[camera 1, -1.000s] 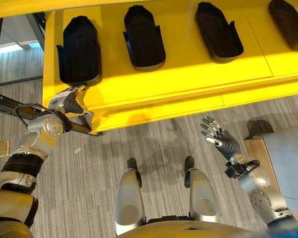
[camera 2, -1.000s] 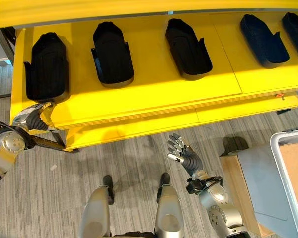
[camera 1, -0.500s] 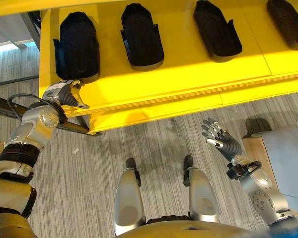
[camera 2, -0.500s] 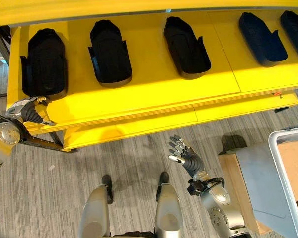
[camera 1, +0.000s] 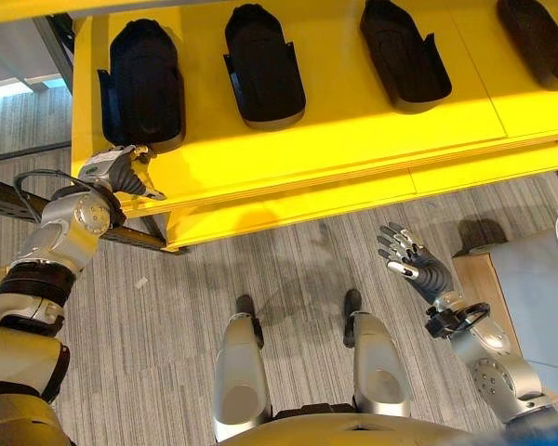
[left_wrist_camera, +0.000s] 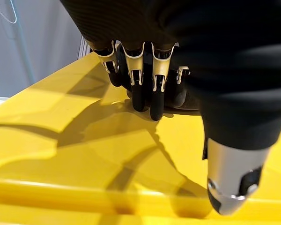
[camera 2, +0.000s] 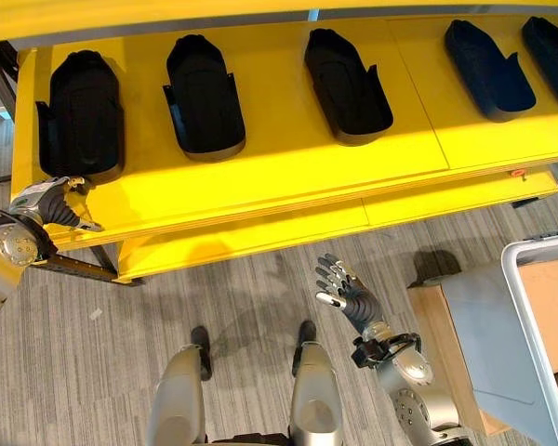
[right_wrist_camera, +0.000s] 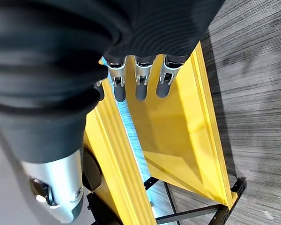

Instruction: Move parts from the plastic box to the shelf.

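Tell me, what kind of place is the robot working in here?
Probably a factory or workshop parts-storage area. A wide yellow shelf holds a row of matching black moulded parts, set out evenly like stock. The floor is grey striped carpet, and a grey plastic box stands to the robot's right.

The left hand (camera 1: pixel 119 172) now sits higher and further left at the yellow shelf (camera 1: pixel 353 130) edge, just below the leftmost black part (camera 1: pixel 144 84).

Five black parts on yellow shelf (camera 2: pixel 288 177): first (camera 2: pixel 80 113), second (camera 2: pixel 203 94), third (camera 2: pixel 347 81), fourth (camera 2: pixel 488 68), fifth (camera 2: pixel 555 46). One grey box (camera 2: pixel 532 307). Two hands: left hand (camera 2: pixel 51 200), right hand (camera 2: pixel 346 290).
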